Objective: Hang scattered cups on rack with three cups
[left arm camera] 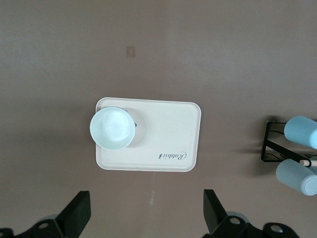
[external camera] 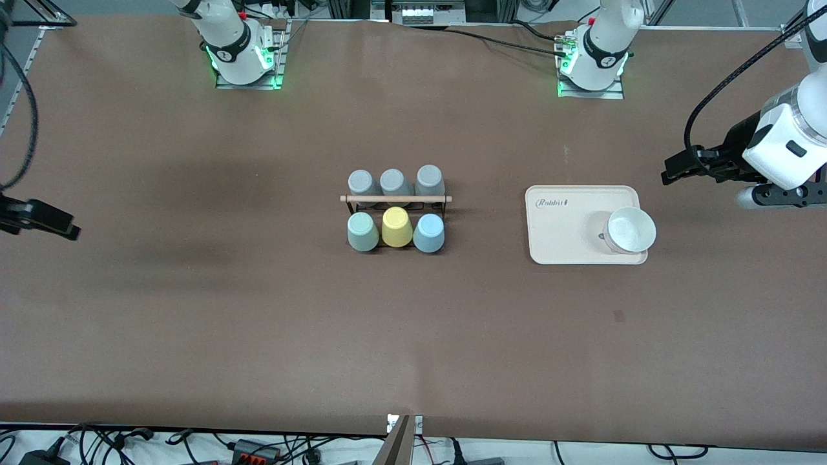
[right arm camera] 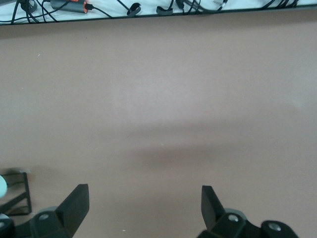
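- Sage green cup [external camera: 362,231] and light blue cup [external camera: 429,232] hung on rack [external camera: 395,199], centre frame.
- Left gripper [left arm camera: 146,218] above worktop [external camera: 194,310] beside cream tray [left arm camera: 168,129], fingers apart; right gripper [right arm camera: 143,210] likewise, frame edge.
- Hanging apparently done; only parking arms likely left.

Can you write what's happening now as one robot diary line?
rack: six cups hung | tray: one white cup | left end effector: open, waiting | right end effector: open, moving

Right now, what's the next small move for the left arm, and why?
Probably none toward the rack: the green cup and blue cup already sit on it beside the yellow cup, and every peg looks taken. I'd just ease the open, empty left tool away from the tray; the right tool is moving, open, over bare table.
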You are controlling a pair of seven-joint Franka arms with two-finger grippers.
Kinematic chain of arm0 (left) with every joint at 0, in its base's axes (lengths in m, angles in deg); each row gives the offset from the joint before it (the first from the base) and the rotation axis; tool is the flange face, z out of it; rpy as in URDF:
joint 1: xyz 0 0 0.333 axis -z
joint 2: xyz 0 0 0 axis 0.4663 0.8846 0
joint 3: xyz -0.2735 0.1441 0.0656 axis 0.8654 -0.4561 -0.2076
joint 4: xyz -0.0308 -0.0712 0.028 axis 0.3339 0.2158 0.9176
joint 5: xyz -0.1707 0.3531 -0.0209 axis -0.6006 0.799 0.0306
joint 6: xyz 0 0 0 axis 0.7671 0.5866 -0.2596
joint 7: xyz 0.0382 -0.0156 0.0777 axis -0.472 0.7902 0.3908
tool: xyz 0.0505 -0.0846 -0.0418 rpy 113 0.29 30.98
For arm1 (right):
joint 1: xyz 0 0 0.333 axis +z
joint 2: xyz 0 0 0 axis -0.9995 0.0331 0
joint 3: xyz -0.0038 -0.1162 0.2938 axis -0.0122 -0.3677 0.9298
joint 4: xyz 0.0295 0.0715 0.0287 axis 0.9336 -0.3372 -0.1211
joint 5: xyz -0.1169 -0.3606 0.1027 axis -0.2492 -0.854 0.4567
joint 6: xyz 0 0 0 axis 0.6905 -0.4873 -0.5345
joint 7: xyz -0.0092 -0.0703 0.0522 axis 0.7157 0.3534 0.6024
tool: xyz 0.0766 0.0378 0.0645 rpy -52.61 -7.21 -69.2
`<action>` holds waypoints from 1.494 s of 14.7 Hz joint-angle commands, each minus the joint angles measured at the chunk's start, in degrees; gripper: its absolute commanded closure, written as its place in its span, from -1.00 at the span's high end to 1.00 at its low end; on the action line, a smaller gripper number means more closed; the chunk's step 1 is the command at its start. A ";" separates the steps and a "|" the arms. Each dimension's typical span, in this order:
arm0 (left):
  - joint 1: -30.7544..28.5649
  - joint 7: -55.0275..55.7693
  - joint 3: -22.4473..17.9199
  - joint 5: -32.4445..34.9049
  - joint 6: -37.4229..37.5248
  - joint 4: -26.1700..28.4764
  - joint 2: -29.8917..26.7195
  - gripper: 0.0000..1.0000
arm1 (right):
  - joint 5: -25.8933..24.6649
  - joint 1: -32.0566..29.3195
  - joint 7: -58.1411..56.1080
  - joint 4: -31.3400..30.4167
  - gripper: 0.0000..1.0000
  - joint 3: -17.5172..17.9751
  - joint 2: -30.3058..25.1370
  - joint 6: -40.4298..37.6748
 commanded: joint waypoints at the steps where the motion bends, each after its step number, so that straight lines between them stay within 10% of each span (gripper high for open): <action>1: -0.11 -0.98 0.27 0.41 0.35 0.18 -0.23 1.00 | -0.74 0.09 -1.71 -4.92 1.00 0.79 -3.86 1.84; 8: -0.11 -0.98 0.27 0.41 0.35 0.18 -0.23 1.00 | -1.09 0.09 -1.80 -33.11 1.00 0.79 -21.78 14.93; 22: -0.11 -0.98 0.27 0.41 0.35 0.18 -0.22 1.00 | -0.83 -0.26 -4.35 -28.92 1.00 0.70 -20.92 10.63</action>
